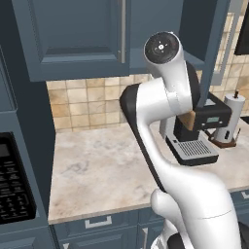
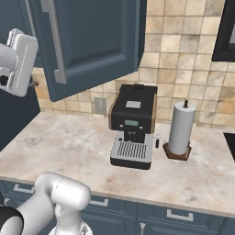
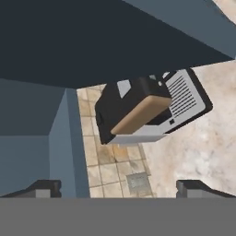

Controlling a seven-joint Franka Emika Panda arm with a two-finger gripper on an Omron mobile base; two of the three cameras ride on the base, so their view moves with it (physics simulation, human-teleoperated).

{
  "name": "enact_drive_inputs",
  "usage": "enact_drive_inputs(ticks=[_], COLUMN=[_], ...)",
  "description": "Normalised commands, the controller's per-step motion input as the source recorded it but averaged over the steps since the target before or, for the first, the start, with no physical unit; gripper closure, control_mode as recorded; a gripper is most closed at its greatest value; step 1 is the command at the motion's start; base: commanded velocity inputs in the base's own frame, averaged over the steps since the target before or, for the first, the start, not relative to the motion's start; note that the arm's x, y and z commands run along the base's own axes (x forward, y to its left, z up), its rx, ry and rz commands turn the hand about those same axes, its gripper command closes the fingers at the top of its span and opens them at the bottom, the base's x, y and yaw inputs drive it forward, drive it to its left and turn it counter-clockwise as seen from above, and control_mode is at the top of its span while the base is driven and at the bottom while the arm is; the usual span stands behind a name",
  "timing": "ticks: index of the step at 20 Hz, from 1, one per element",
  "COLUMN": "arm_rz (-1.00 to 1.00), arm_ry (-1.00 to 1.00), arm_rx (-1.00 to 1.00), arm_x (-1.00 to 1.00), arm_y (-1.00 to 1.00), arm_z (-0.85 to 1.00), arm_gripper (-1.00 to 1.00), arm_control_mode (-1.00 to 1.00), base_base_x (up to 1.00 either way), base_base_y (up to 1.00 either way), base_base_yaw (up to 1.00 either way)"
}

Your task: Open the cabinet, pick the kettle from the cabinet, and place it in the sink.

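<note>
Cabinet (image 1: 73, 34): dark blue-grey wall unit above the worktop (image 1: 97, 165), recessed-panel doors, slim vertical silver bar handles. In the left base view the left door sits flat and shut with its handle at the right edge; the right door (image 2: 92, 41) stands swung out, seen edge-on there as a narrow blue slab at the right. In the right base view that open door hangs broadside over the worktop, its silver handle (image 2: 54, 41) near its left edge. The cabinet's inside can be partly made out from these angles.

Arm: rises from the near edge, elbow bent, wrist up by the open door at cabinet height. Claw (image 3: 120, 186): open, the two dark fingertips (image 3: 44, 186) wide apart at the bottom of the hand view, nothing between them. Behind them in that view, the blue door edge, a strip of tan tile wall (image 3: 108, 170) with a grey outlet, and marbled worktop.

Coffee machine (image 2: 133, 124): black body, tan side panels, silver drip grille, on the worktop against the tiled wall, below and right of the open door. Paper towel roll (image 2: 180, 128): tall, white, upright on a dark brown base, just right of the coffee machine, apart from it.

Lower drawers (image 1: 97, 223) with short horizontal handles run under the near worktop edge.
</note>
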Motion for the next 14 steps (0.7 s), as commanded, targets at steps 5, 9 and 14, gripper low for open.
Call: enact_drive_inputs(ticks=[5, 9, 14], arm_rz=[0.00, -0.04, -0.09], arm_ry=[0.00, 0.00, 0.00], arm_rx=[0.00, 0.00, 0.00], arm_x=[0.29, 0.18, 0.11], arm_y=[-0.18, -0.22, -0.25], arm_z=[-0.09, -0.10, -0.09], arm_gripper=[-1.00, -1.00, -1.00], arm_control_mode=[-1.00, -1.00, -1.00], base_base_x=[0.00, 0.00, 0.00], base_base_y=[0.00, 0.00, 0.00], base_base_yaw=[0.00, 0.00, 0.00])
